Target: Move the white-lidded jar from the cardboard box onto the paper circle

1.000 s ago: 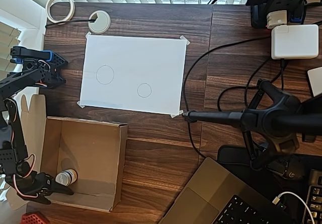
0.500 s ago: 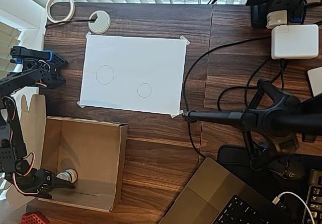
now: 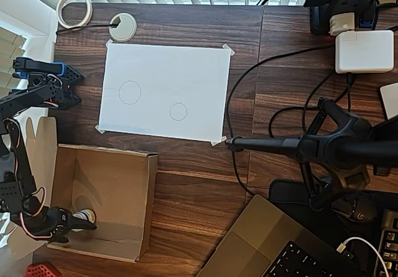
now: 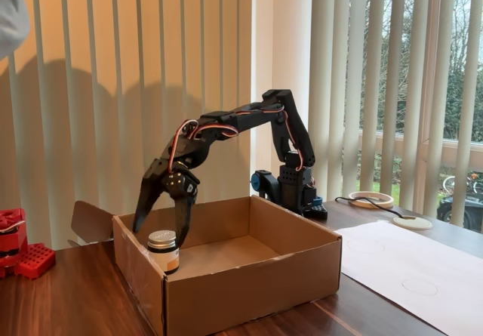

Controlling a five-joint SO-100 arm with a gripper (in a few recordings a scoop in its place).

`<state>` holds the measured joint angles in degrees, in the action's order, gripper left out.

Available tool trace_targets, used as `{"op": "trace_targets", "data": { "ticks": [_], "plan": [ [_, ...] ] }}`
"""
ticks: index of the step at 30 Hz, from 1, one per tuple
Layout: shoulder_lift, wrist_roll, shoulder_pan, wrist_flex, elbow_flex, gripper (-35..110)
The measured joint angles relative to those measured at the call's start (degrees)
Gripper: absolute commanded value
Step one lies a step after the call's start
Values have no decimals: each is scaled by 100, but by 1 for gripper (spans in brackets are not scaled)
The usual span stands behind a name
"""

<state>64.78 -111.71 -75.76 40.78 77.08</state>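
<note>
While the jaws (image 4: 160, 226) straddle the white-lidded jar (image 4: 162, 249) in the near-left corner of the cardboard box (image 4: 249, 294), spread wide with one finger on each side and nothing held, this reads as the pre-grasp step; jar stands upright on the box floor, close to the walls in the overhead view (image 3: 83, 215); next move likely calls for lowering a bit, closing on the jar body, then a straight lift above the rim before swinging out; corner walls leave little room sideways, so the nearest finger could catch cardboard; paper circle (image 3: 178, 111) lies on the white sheet (image 3: 186, 71), well apart from the box, open tabletop (image 3: 186, 183) between; larger circle (image 3: 129, 93) sits beside it.
</note>
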Motion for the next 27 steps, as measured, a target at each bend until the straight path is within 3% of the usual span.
{"op": "trace_targets", "data": {
  "ticks": [27],
  "plan": [
    [-589, 0, -193, 105, -264, 44]
  ]
}}
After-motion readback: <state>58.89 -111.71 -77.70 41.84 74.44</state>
